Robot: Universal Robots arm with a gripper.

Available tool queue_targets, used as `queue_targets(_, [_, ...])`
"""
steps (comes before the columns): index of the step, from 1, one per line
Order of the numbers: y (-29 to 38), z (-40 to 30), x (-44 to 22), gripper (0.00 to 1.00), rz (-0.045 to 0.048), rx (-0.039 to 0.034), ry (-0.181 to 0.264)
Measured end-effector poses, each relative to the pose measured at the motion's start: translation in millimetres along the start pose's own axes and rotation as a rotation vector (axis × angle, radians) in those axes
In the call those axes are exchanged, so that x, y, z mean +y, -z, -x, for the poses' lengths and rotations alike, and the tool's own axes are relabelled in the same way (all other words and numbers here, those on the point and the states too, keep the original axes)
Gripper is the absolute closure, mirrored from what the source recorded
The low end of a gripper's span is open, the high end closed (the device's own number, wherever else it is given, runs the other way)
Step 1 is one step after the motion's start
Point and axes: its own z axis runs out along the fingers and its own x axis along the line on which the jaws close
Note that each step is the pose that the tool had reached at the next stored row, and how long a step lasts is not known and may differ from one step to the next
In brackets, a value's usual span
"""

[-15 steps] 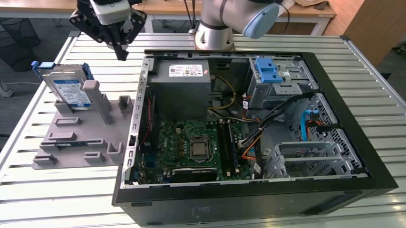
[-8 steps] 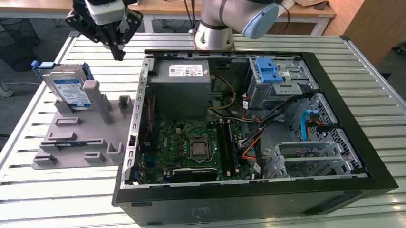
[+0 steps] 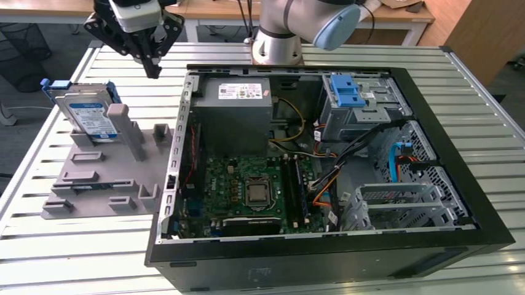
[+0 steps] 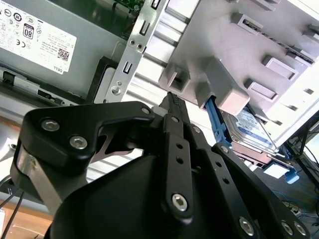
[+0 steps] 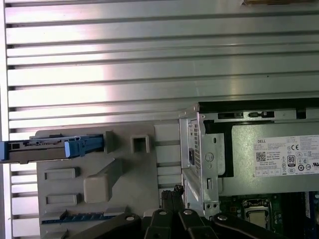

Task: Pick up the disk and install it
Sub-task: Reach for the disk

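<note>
At the exterior view's left, a grey holder [image 3: 90, 184] is lying on the slatted metal surface [image 3: 74, 258]. The disk [image 3: 88, 114] is standing upright on its edge in the holder's far end, its white-and-blue label facing the camera and its blue frame showing along the top. It is leaning against a grey post of the holder. In the first wrist view the disk [image 5: 35, 148] is showing edge-on from above, sitting in the same holder [image 5: 134, 174]. In the second wrist view it [image 4: 249, 127] is peeking out behind a block of the holder [image 4: 279, 45].

Just to the right of the disk, and higher in the exterior view, the pincer [image 3: 152, 72] is hanging in the air. Its black fingers are pressed together to a point and are grasping nothing. It is apart from the disk and is touching neither the holder nor the case. In both wrist views the clenched tips [image 4: 173, 99] [image 5: 172, 191] are pointing at the gap between the holder and the case wall.

Further right, the open computer case [image 3: 328, 246] is lying on its side. The power supply [image 3: 238, 104] is sitting at its far left corner, with the motherboard [image 3: 246, 184] below it. Behind the case, the robot arm [image 3: 283, 31] is rising from the surface. To the right, a blue latch piece [image 3: 345, 92] is sitting atop a metal bay, and a perforated drive cage [image 3: 394, 206] is occupying the near right corner.
</note>
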Motion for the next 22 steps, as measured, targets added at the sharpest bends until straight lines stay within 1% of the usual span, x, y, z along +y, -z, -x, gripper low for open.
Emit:
queue_targets(5, [0.0,-2.8,0.5,0.89,0.0,0.0,0.0])
queue_targets(13, [-0.2,-10.3,1.2,0.89,0.0,0.0,0.0])
queue_targets(22, [-0.8,-16.8,1.9,0.89,0.0001,0.0,0.0])
